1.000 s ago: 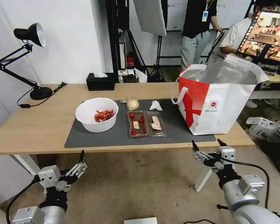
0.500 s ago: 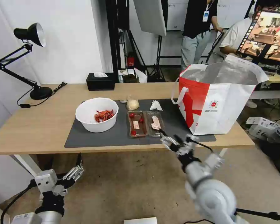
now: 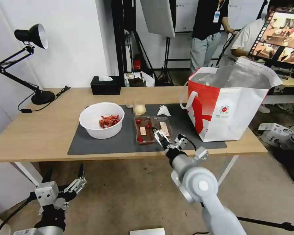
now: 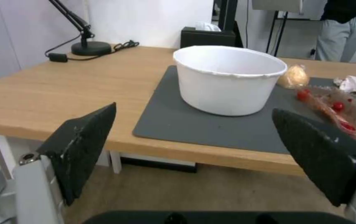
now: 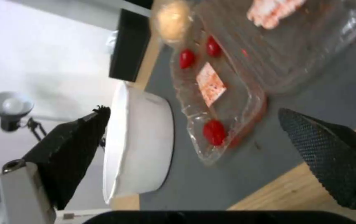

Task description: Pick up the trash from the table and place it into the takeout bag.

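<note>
Clear plastic tray point(image 3: 153, 129) lay on grey mat point(image 3: 121, 143), between white bowl point(image 3: 101, 120) and takeout bag point(image 3: 230, 101).
Hovered just above the tray's near edge: right gripper point(image 3: 168, 138), fingers spread, nothing held. Hung out in front of table point(image 3: 39, 130) edge, above table height: left gripper point(image 3: 63, 178), likewise spread wide and empty.

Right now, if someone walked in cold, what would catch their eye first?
Probably the big red-and-white takeout bag standing open at the table's right end, foil lining showing. Next, the right end effector, fingers open, reaching over the near edge of the grey mat at the clear plastic tray with red bits. The white bowl of red shell scraps sits left of the tray.
</note>
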Available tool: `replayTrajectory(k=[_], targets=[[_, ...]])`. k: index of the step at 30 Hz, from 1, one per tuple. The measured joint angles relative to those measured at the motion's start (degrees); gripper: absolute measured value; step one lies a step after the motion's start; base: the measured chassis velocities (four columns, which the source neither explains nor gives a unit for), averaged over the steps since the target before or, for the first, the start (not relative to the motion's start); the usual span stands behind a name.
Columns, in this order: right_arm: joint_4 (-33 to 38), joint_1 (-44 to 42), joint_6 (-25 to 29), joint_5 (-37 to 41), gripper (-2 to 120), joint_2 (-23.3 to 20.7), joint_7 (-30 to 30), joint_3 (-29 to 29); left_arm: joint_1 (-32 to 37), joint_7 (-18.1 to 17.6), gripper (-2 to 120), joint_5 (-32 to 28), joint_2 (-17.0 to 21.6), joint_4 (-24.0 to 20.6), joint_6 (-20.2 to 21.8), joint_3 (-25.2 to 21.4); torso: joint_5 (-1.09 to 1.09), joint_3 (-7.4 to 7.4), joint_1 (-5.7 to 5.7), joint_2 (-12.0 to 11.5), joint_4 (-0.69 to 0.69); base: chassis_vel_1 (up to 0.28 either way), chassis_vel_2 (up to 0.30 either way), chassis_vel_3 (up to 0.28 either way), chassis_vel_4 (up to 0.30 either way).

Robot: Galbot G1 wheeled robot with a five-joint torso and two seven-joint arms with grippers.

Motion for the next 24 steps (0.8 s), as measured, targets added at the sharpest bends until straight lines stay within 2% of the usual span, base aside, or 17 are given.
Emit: replayTrajectory(k=[2, 12, 24], targets=[[-1.01, 0.81, 1.19, 1.14, 100, 0.90, 2.18, 0.26, -0.01, 0.00, 100, 0.01, 0.03, 0.00, 0.00, -0.09, 0.00, 0.00, 0.00, 0.00, 0.00, 0.000, 0.000, 0.000, 0.000], [-4.00, 3.36, 3.08, 3.67, 100, 3.15, 5.24, 1.40, -0.11, -0.02, 100, -0.01, 0.05, 0.00, -0.01, -0.27, 0.01, 0.00, 0.00, 0.00, 0.00, 0.000, 0.000, 0.000, 0.000], [-6.02, 4.33, 4.58, 5.51, 100, 5.22, 7.21, 2.49, -0.08, -0.10, 100, -0.06, 0.07, 0.01, -0.47, -0.34, 0.00, -0.01, 0.00, 0.00, 0.00, 0.000, 0.000, 0.000, 0.000]])
